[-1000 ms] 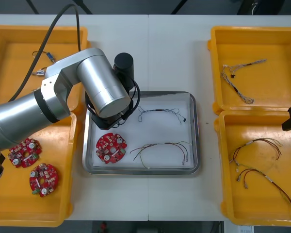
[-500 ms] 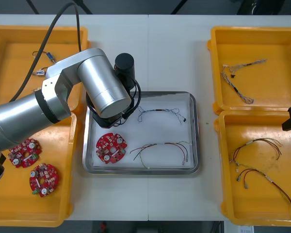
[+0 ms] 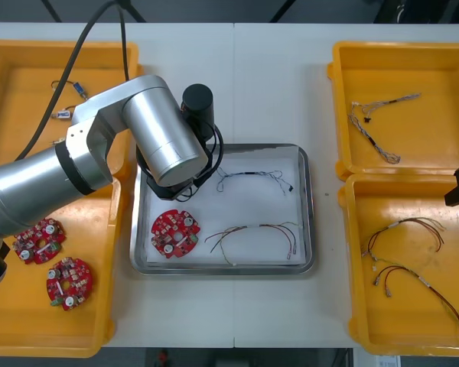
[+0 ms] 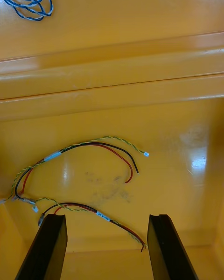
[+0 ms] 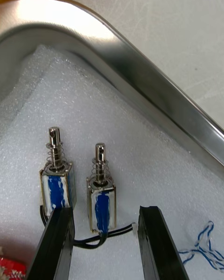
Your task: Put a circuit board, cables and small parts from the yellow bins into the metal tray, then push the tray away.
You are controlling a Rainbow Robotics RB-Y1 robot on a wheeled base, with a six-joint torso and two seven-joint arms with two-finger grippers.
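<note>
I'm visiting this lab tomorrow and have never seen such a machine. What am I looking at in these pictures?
This is a two-armed robot. The wide picture looks down from above. The two upright ones come from a camera on each wrist, with that arm's black fingers at the bottom. In the middle lies a metal tray, white inside, holding a red circuit board, two cables and two small metal parts. Yellow bins at both sides hold more boards and cables. The left gripper hangs over the tray's far left corner, fingers open either side of one part, gripping nothing. The right gripper hovers open above a bin's red and yellow cables.
</note>
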